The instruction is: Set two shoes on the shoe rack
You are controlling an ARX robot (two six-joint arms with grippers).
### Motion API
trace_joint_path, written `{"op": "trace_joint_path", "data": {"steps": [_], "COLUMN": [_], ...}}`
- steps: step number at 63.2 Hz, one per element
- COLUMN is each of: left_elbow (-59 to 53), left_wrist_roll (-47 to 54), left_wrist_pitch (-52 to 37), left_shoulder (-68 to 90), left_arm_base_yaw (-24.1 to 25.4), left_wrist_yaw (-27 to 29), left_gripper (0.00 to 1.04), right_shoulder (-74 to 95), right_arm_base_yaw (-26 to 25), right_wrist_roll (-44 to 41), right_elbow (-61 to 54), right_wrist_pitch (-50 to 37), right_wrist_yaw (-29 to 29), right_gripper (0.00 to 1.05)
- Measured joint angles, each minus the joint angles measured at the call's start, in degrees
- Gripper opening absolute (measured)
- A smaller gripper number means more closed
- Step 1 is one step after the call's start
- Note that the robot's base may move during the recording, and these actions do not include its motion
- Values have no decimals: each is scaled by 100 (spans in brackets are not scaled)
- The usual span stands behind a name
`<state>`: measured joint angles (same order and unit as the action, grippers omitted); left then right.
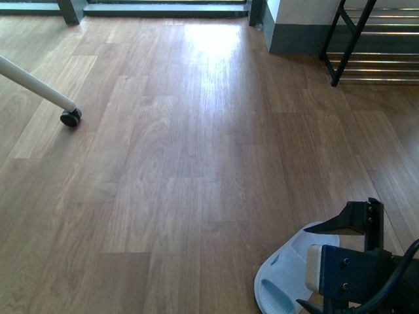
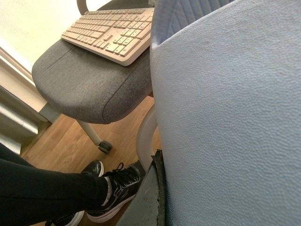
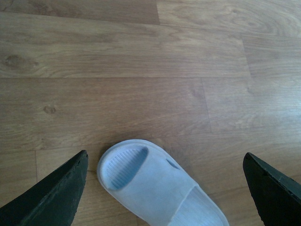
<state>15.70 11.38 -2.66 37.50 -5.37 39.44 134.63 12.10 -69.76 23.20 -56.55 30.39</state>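
Observation:
The shoes here are light blue slippers, not sneakers. One slipper lies flat on the wood floor, between the wide-apart fingers of my open right gripper. It shows in the front view as the slipper under the right gripper at the bottom right. The other slipper fills most of the left wrist view. My left gripper is shut on it, with one dark finger pressed against its pebbled surface. The black shoe rack with chrome bars stands at the far right.
A white chair leg with a black caster reaches in from the left. In the left wrist view, a grey office chair carries a keyboard, and a person's black sneakers rest on the floor. A grey wall base sits beside the rack.

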Motion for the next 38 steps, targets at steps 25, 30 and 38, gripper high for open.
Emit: {"op": "trace_joint_path", "data": {"steps": [25,30,38], "left_elbow": [0,0,0], "left_wrist_roll": [0,0,0], "left_wrist_pitch": [0,0,0], "left_shoulder": [0,0,0], "left_arm_base_yaw": [0,0,0], "left_wrist_yaw": [0,0,0], "left_gripper": [2,2,2], "right_shoulder": [2299,2533,2544], "right_arm_base_yaw": [46,-68,-282], "right_wrist_roll": [-1261,-1521,-1668], "right_elbow": [2081,2221,2273], "right_wrist_pitch": [37,450,1062], "right_wrist_yaw": [-949,-1023,-1075], "right_gripper": [95,95,95]}}
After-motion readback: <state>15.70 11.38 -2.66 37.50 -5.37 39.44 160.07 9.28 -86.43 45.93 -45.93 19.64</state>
